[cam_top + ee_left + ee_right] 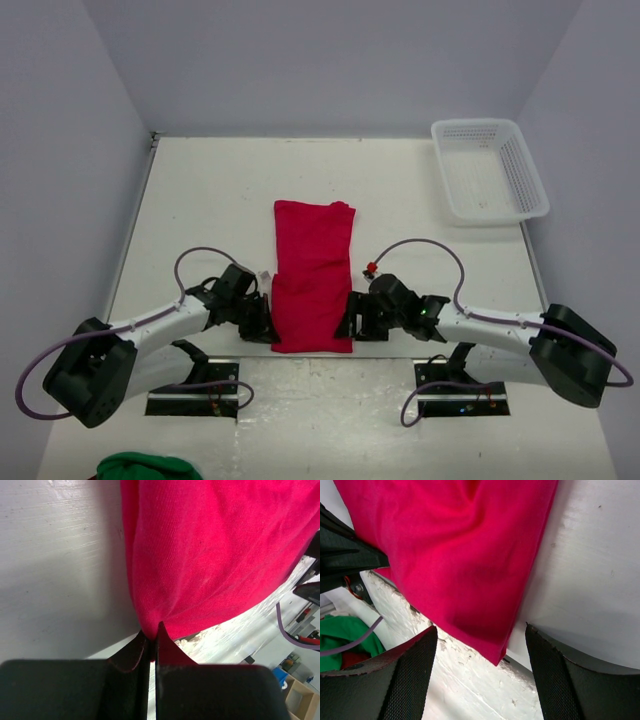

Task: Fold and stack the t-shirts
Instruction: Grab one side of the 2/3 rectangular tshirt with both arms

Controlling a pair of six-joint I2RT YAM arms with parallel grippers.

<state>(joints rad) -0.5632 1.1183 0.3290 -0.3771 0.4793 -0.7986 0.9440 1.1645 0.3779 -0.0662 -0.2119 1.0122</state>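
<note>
A bright red t-shirt [313, 275] lies folded into a long strip down the middle of the white table [200, 200], its near end at the table's front edge. My left gripper [264, 322] sits at the strip's near left corner, shut on the red cloth [210, 555]; the cloth bunches into the jaws' tips. My right gripper [352, 318] is at the near right corner, open. Its fingers [555, 680] straddle the t-shirt's corner [495, 650] without touching it.
A white mesh basket [488, 168] stands at the back right of the table. Green cloth [135, 467] lies below the table's front edge at the left. Grey walls enclose the table on three sides.
</note>
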